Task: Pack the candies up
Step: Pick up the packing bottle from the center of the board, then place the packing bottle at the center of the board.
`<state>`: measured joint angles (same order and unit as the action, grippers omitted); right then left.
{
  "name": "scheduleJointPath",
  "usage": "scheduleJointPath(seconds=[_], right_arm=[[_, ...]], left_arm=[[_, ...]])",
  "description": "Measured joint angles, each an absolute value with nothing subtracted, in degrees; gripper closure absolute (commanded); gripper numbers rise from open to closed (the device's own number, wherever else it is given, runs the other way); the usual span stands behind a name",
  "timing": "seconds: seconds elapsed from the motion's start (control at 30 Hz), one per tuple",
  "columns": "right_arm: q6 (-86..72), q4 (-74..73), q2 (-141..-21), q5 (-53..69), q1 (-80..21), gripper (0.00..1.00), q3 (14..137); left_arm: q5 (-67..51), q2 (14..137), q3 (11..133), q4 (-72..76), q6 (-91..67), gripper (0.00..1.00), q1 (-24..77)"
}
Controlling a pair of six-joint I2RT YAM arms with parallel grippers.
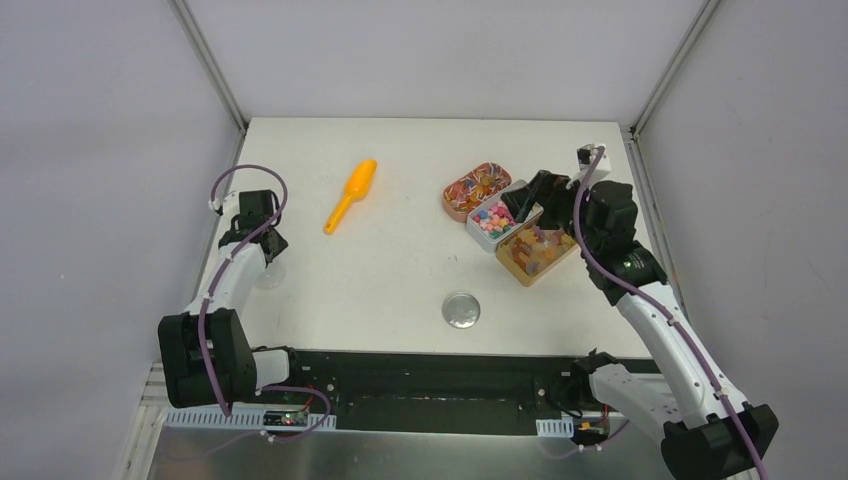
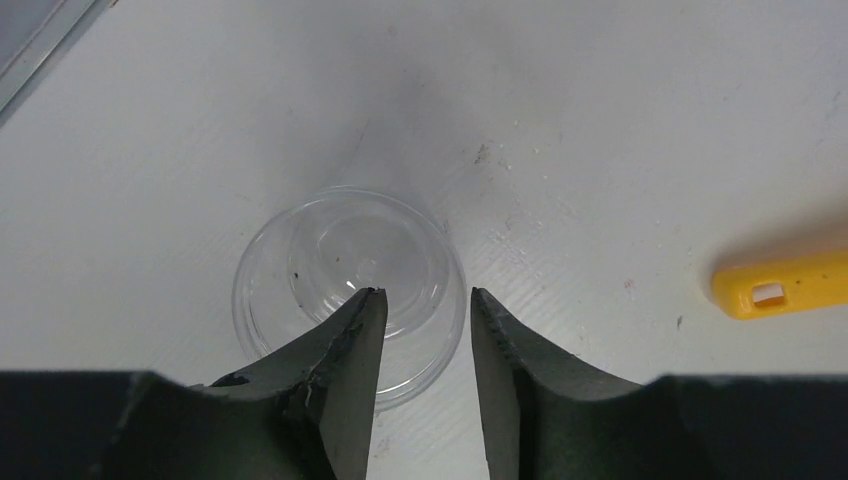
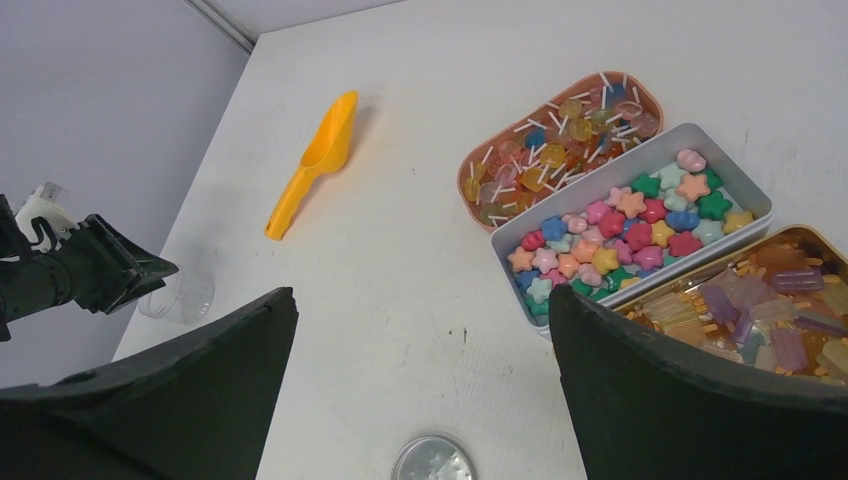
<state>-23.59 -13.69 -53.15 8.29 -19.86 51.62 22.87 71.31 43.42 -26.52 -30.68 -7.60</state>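
Left gripper: jaws narrowed, a gap between them, one finger inside clear cup, the other just outside its rim, wall not pinched. Right gripper: jaws wide, nothing held. Candies in three open tins ahead of right jaws, toward the right-hand finger

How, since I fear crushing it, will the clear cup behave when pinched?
Probably light and flimsy: the clear cup looks thin-walled, so it may flex. Its smooth plastic could slip. Standing on end, it would likely slide, not roll.
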Motion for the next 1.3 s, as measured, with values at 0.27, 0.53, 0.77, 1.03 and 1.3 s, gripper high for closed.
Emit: scheduleJointPath(seconds=[0.27,0.53,0.77,1.03,1.3], right_arm=[[-23.2,-13.2,-53.0,8.6,-20.3,0.0,51.6],[-23.0,-13.2,-52.5,8.9,-20.4,0.0,51.6],[-23.0,-13.2,-51.7,8.9,-20.4,0.0,51.6],[-23.1,-13.3,-50.9,8.9,-20.4,0.0,51.6],[-23.5,-12.7,-50.7,9.5,-20.4,0.0,51.1]], left_arm=[[19.9,71.7,43.4,-26.3,-30.5,1.0,-7.6],[17.7,71.6,43.4,-25.8,-29.6,1.0,-7.6],[12.6,68.4,44.1,-27.7,-29.3,1.0,-7.0],[8.3,67.2,48.6,-29.1,-31.1,1.0,6.6],[8.8,75.3,57.9,-30.0,-33.5,1.0,25.1]])
